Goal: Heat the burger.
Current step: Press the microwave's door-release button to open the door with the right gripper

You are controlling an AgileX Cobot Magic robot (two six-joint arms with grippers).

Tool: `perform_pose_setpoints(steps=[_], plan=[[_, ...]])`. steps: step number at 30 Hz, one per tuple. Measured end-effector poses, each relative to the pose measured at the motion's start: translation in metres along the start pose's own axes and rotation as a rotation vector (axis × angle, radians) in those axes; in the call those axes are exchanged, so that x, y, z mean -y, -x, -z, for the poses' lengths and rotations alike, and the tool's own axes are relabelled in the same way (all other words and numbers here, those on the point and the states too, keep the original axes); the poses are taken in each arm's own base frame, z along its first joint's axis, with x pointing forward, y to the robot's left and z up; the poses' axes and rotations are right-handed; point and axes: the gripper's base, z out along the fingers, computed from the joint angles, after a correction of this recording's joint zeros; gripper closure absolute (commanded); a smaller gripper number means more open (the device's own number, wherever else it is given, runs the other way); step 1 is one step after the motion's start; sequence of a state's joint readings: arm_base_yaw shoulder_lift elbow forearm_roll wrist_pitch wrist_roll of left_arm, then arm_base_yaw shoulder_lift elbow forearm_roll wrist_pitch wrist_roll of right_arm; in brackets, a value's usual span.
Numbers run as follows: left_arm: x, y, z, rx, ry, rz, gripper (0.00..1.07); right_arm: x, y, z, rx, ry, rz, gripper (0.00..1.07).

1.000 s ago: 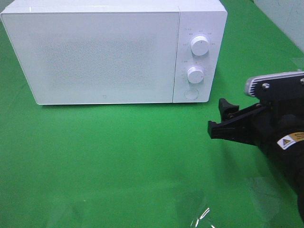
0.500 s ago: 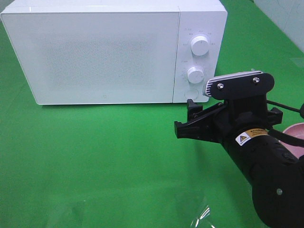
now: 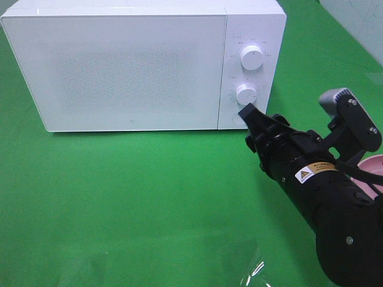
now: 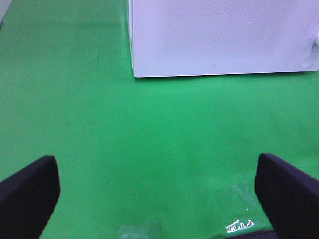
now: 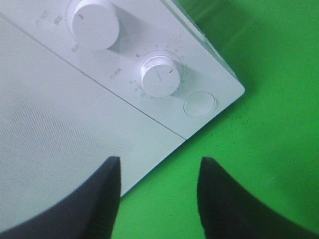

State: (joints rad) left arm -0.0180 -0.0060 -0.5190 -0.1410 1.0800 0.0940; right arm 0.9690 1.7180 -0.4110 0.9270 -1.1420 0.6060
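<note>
The burger is out of view in every frame. A white microwave (image 3: 131,66) stands at the back of the green cloth with its door shut. My right gripper (image 3: 248,115) points at the control panel's lower corner, just in front of the round button (image 5: 200,105) and below the lower knob (image 5: 159,79). Its fingers (image 5: 219,199) stand apart with nothing between them (image 5: 157,199). My left gripper (image 4: 157,199) is wide open over bare cloth in front of the microwave (image 4: 219,35), holding nothing; the high view does not show it.
The edge of a pink plate (image 3: 374,165) shows at the right border, behind my right arm. The upper knob (image 3: 252,57) sits above the lower knob (image 3: 246,94). A scrap of clear film (image 3: 254,272) lies on the cloth near the front.
My right arm has swung left to the microwave's lower right corner and rolled its wrist. Its jaws have narrowed. The left gripper has not moved.
</note>
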Motion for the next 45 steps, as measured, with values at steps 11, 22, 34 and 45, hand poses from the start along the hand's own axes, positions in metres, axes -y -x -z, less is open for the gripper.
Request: perform_pose_setpoints(steps=[11,22,34,45], plan=[[0.000,0.000,0.000,0.000,0.000,0.000,0.08,0.001,-0.001,0.000,-0.009,-0.010,-0.511,1.07],[0.000,0.000,0.000,0.000,0.000,0.000,0.08,0.006,-0.004,-0.001,-0.043,-0.071,-0.585,1.07],[0.000,0.000,0.000,0.000,0.000,0.000,0.08,0.017,0.001,-0.042,-0.049,-0.120,-0.654,1.07],[0.000,0.000,0.000,0.000,0.000,0.000,0.08,0.026,0.000,-0.075,-0.058,-0.158,-0.662,1.07]])
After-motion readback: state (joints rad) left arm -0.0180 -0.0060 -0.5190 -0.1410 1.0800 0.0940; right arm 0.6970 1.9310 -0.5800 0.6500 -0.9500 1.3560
